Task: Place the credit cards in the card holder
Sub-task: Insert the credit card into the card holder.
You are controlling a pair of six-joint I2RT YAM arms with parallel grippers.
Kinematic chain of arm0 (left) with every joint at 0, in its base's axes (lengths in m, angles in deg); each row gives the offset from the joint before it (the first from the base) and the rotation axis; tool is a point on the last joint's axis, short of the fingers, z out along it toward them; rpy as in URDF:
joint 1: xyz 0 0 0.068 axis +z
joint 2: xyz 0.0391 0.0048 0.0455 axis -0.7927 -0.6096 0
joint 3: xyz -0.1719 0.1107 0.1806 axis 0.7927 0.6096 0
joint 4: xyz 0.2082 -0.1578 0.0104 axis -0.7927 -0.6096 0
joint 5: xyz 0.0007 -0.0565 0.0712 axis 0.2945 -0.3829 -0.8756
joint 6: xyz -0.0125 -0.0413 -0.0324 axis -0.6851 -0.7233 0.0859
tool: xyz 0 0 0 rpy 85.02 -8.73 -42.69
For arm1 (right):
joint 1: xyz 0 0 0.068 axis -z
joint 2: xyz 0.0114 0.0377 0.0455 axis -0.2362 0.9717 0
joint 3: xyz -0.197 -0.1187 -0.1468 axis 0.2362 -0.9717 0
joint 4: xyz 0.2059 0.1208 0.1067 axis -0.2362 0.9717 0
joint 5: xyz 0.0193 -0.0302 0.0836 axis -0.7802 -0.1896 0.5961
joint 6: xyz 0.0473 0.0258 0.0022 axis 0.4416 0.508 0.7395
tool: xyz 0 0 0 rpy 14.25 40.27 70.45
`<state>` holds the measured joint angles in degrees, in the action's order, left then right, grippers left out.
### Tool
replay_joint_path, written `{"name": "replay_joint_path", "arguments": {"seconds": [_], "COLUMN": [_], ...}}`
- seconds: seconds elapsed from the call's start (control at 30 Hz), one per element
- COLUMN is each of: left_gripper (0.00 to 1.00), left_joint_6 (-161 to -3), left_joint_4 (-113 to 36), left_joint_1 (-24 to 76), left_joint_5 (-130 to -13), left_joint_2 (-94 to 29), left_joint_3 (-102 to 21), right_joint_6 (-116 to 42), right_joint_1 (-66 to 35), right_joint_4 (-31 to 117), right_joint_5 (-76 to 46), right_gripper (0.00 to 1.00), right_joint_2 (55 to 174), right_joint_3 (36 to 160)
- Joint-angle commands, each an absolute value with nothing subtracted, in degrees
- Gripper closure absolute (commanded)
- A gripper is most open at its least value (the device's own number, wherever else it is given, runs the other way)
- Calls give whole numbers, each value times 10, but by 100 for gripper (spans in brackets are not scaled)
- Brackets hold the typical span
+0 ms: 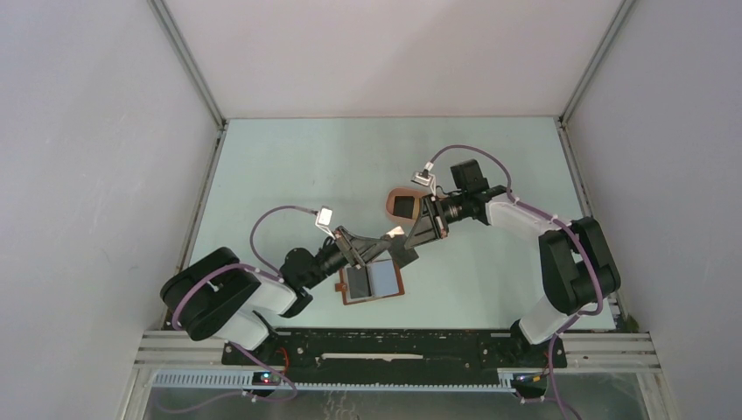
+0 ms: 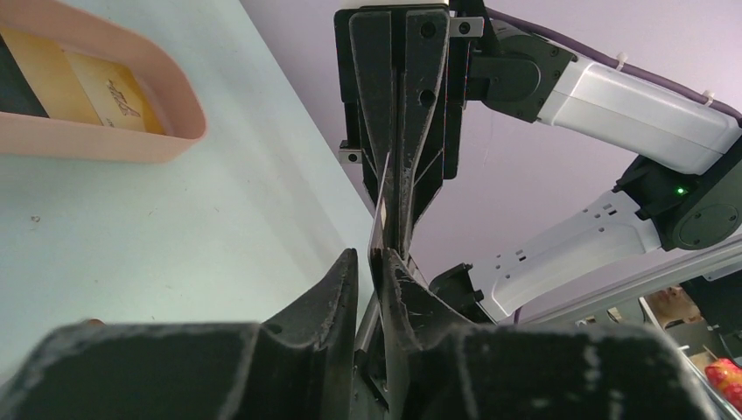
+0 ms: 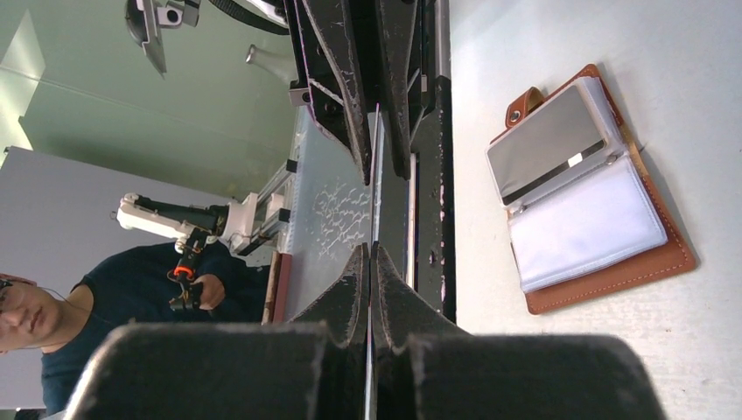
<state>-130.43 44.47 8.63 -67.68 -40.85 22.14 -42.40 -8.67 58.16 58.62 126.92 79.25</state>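
My two grippers meet above the table around one credit card [image 1: 396, 232]. The right gripper [image 3: 369, 254] is shut on this thin card [image 3: 337, 210], which I see edge-on. The left gripper [image 2: 369, 255] straddles the opposite edge of the card [image 2: 382, 210]; the card rests against one finger and a narrow gap shows at the other. The card holder [image 1: 372, 282] lies open on the table just below them, brown leather with clear pockets [image 3: 582, 188]. More credit cards, a tan one [image 2: 96, 83] and a black one [image 1: 403, 206], lie in the pink tray.
The pink oval tray [image 1: 390, 199] sits on the table just behind the right gripper [image 1: 413, 233], its rim [image 2: 131, 140] close to the left gripper [image 1: 385, 240]. Grey walls enclose the pale green table on three sides.
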Motion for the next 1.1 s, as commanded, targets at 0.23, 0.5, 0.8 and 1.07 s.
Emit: {"name": "replay_joint_path", "arguments": {"seconds": [0.23, 0.5, 0.8, 1.07], "left_gripper": [73, 100, 100, 100], "left_joint_6": [-1290, -1278, -1247, -1246], "left_joint_4": [466, 466, 466, 389], "left_joint_1": [102, 109, 118, 124], "left_joint_5": [-622, -591, -579, -574], "left_joint_2": [-401, -396, -343, -282], "left_joint_3": [201, 207, 274, 337], "right_joint_6": [-453, -506, -691, -800], "right_joint_1": [-97, -112, -124, -109], "right_joint_4": [592, 650, 835, 896], "right_joint_5": [594, 577, 497, 402], "right_gripper": [100, 100, 47, 39], "right_joint_2": [1269, 1275, 1256, 1192], "right_joint_3": [812, 831, 895, 900]}}
